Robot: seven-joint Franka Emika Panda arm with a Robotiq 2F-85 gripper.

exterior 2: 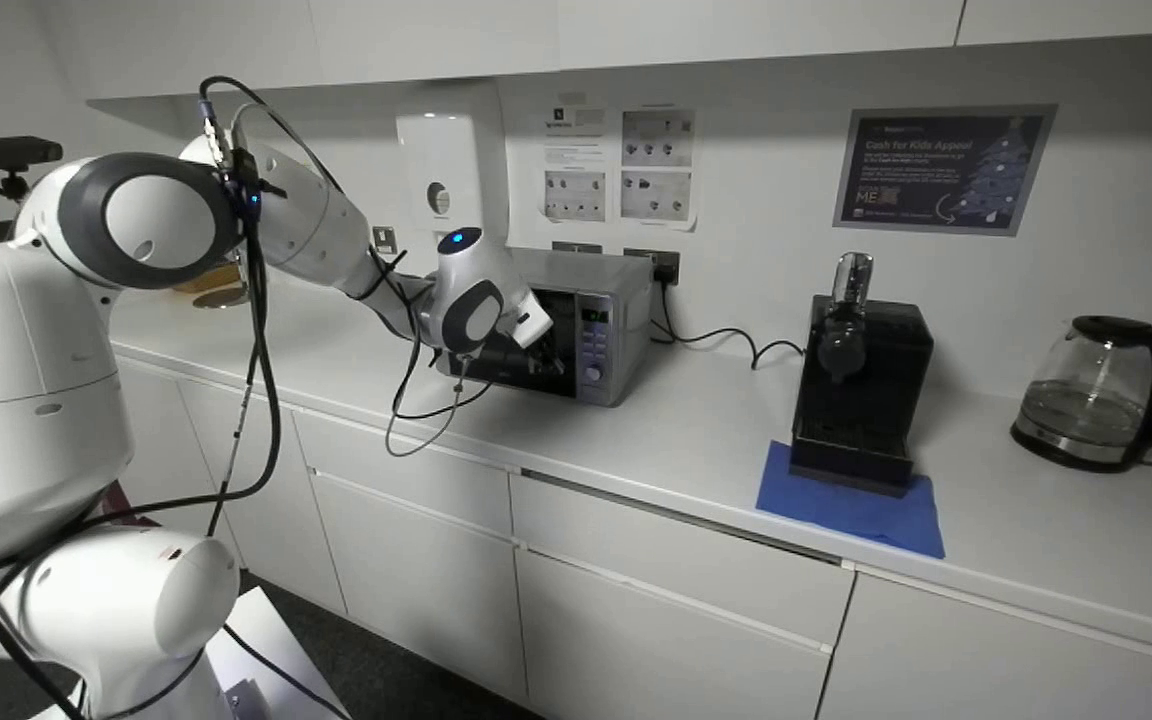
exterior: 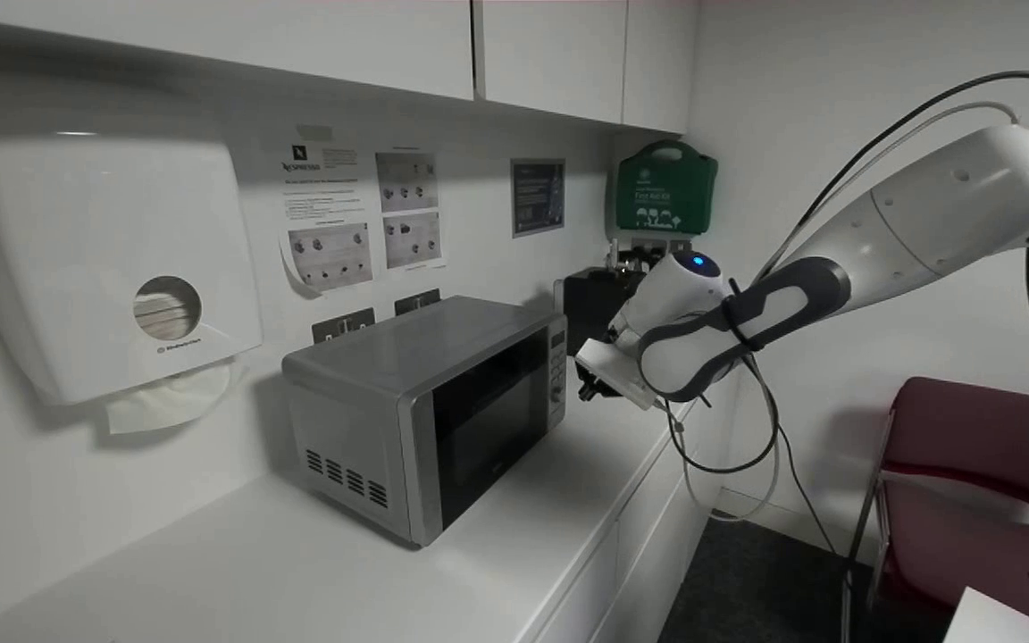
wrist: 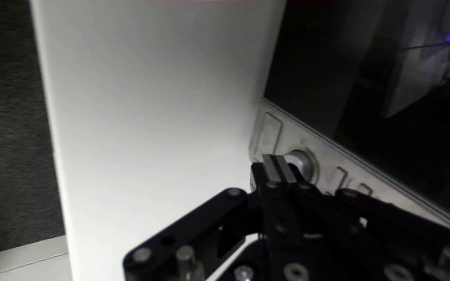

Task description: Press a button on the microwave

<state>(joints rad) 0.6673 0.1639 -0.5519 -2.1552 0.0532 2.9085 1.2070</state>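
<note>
Flat-fronted white cupboards (exterior 2: 406, 585), a silver-grey metal microwave (exterior: 421, 402), a boxy black coffee machine (exterior 2: 861, 400) and a clear glass kettle (exterior 2: 1081, 405) mark an office-style kitchenette, with a green plastic first-aid case (exterior: 665, 192), a white plastic paper-towel dispenser (exterior: 112, 241) and a dark rectangular charity-appeal poster (exterior 2: 944, 172), its finest print too blurred to read.

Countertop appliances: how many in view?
3: microwave by the gripper, black coffee machine on the blue cloth, kettle beside that machine. More may be hidden behind the arm.
</note>
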